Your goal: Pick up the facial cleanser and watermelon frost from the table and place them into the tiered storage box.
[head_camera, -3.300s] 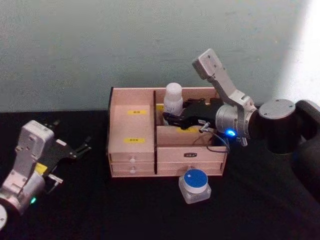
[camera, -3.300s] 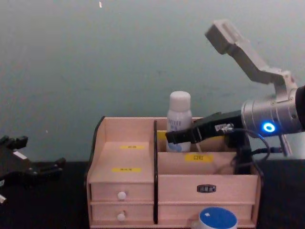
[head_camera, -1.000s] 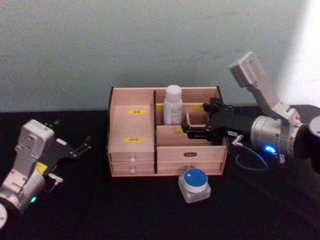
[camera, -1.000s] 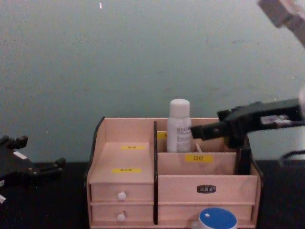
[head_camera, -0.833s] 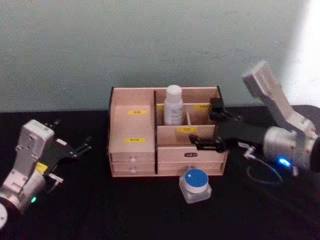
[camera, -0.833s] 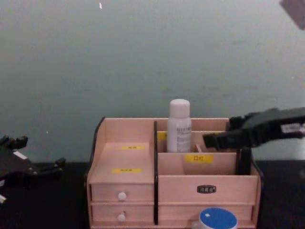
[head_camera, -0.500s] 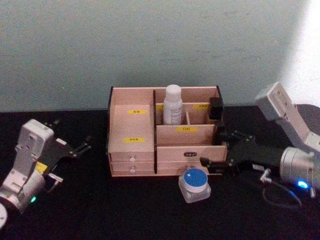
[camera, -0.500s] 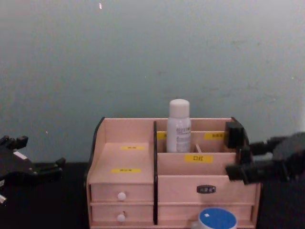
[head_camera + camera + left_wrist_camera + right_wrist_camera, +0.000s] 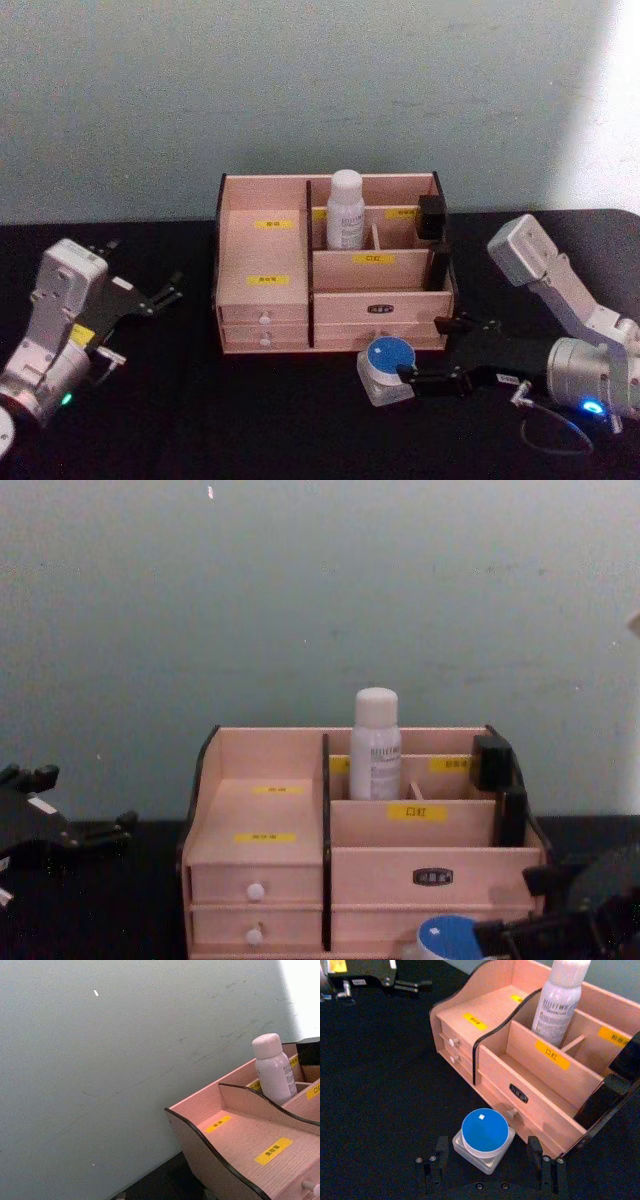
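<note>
Bottle [image 9: 346,222] is in box [image 9: 258,262]. Our right gripper [image 9: 487,1147], fingers [image 9: 440,1152] wide, is nearing jar [image 9: 485,1130]; next we move on to it, then squeeze. Left gripper [image 9: 142,278] rests, wide too.

Box [image 9: 240,255]: pale wood edged in black, with yellow labels [image 9: 268,280] and white drawer knobs [image 9: 266,319]. Bottle [image 9: 346,210]: white, with grey print on its side. Jar [image 9: 376,388]: whitish, under a round blue lid [image 9: 388,353]. Worktop [image 9: 250,420]: plain black. Wall [image 9: 300,90]: pale grey-green. I read both grippers as black, the right gripper [image 9: 418,350] on a silver arm [image 9: 590,370] with a blue light, the left gripper [image 9: 147,265] on a whitish arm [image 9: 55,310] with a yellow sticker.
</note>
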`<move>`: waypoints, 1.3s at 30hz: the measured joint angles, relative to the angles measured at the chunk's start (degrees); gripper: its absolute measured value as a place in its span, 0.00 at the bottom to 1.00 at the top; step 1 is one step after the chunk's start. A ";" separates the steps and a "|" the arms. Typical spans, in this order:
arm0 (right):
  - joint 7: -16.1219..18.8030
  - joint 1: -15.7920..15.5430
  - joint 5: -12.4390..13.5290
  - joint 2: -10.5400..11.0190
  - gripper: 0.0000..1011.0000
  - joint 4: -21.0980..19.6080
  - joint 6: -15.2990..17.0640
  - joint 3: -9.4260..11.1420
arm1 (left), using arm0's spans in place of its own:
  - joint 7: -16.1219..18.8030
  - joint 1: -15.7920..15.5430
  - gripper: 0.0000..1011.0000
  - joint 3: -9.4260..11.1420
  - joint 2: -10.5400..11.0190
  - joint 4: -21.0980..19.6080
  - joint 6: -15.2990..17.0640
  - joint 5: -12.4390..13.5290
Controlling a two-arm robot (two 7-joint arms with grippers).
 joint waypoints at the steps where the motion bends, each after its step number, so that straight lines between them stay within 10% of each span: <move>1: -0.05 0.12 -0.04 -0.14 0.99 0.26 0.06 -0.17 | 0.00 0.00 0.99 0.00 0.00 0.00 0.00 0.00; 39: 1.51 6.80 -2.54 -5.61 0.99 9.60 0.11 -5.68 | 0.00 0.00 0.99 0.00 0.00 0.00 0.00 0.00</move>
